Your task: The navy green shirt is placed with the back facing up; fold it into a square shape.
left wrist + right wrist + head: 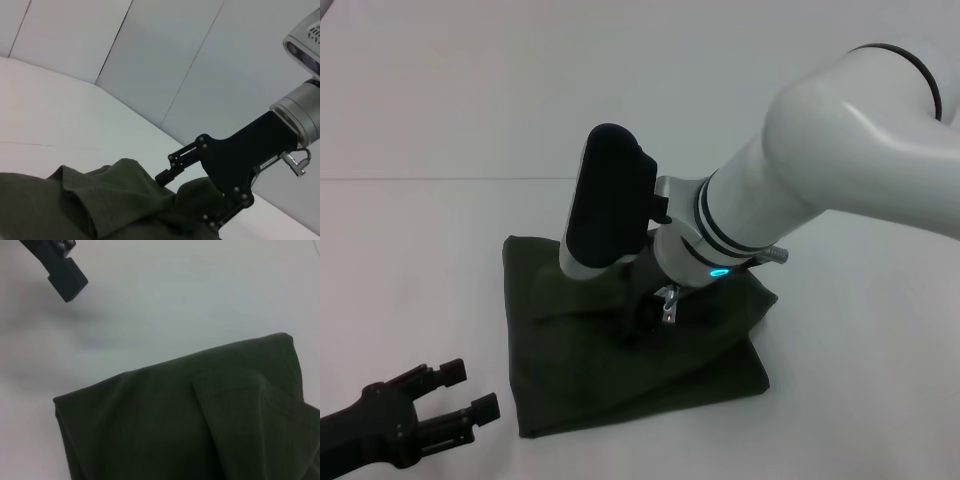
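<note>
Lying on a plain white worktop [440, 230], the navy green shirt [590, 375] is already folded into a compact, roughly square bundle, one corner pointing toward the far left and another toward the near right; its upper layers are rumpled and bunched near the middle, while the near edge lies flatter against the worktop; the fabric is dark, matte and unprinted.

The right arm [820, 160], thick and white with a glowing blue ring at the wrist, reaches in from the right and angles down over the centre of the bundle; a black, rounded camera housing [608, 190] sits on top of its wrist; the right claw [192, 187] is pressed down into the raised folds at the middle of the shirt; in the left wrist view its black linkage shows beside the cloth, with fabric heaped up between and around its fingers, so it appears clamped on a fold of the shirt.

The left claw [465, 390] rests low at the near left, just off the shirt's near-left edge and not touching it; its two black fingers [448, 373] stand apart with nothing between them.

The right wrist view looks down on the shirt's smooth folded layers, one flap overlapping another, with bare white worktop beyond it and a dark finger tip of the left claw farther off.
</note>
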